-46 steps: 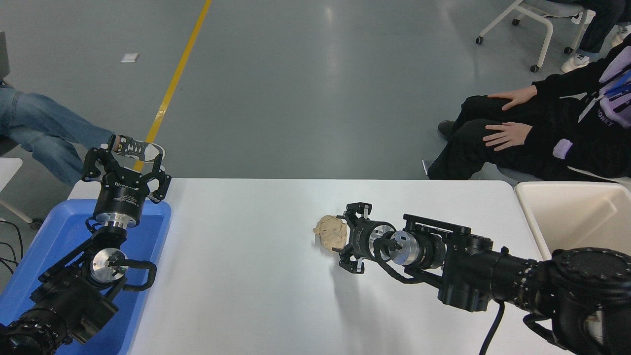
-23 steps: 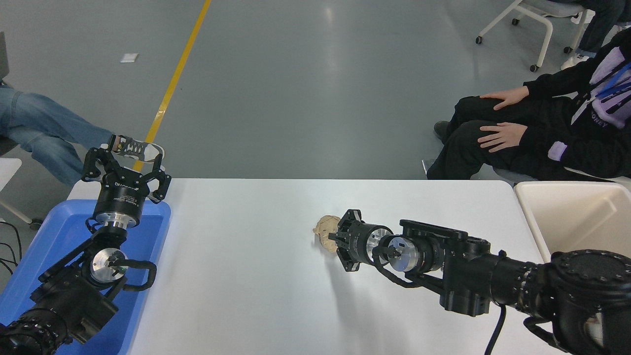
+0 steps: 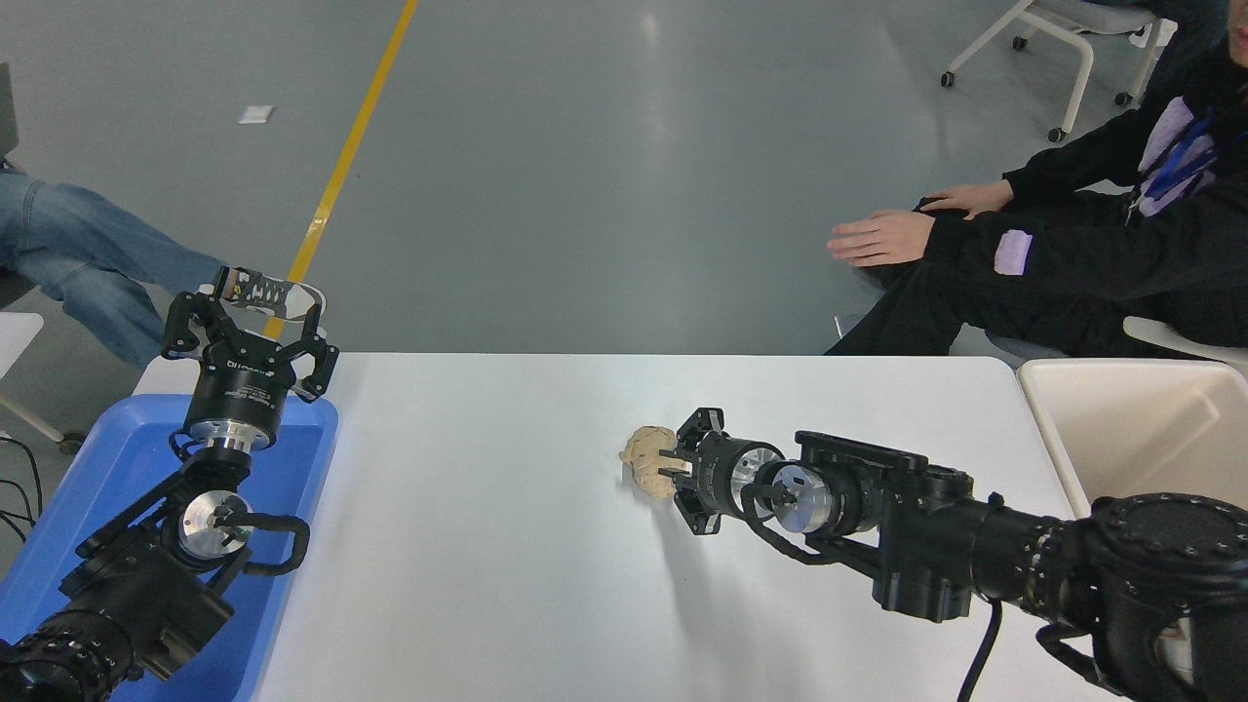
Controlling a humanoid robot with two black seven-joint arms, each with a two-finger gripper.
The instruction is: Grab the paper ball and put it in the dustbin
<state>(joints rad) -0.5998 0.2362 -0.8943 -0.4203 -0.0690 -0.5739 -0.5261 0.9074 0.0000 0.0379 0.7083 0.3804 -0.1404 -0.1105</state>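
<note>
The tan, wrinkly paper ball (image 3: pixel 645 456) is at the middle of the white table (image 3: pixel 487 546). My right gripper (image 3: pixel 671 465) reaches in from the lower right, and its fingers are open at the ball's right side. I cannot tell whether the ball rests on the table or hangs just above it. The cream-white dustbin (image 3: pixel 1150 439) stands at the table's right end, well to the right of the ball. My left gripper (image 3: pixel 249 327) is parked open over the blue tray at the lower left.
A shallow blue tray (image 3: pixel 127 448) lies at the table's left end under the left arm. A seated person in black at the upper right holds a hand (image 3: pixel 877 239) out beyond the far edge. Another person's leg and shoe (image 3: pixel 263 292) are at the upper left.
My right gripper has closed from wide open and is now opening again at the paper ball and shifted slightly left. The seated person has leaned forward and stretched a hand out. The left arm has not moved.
</note>
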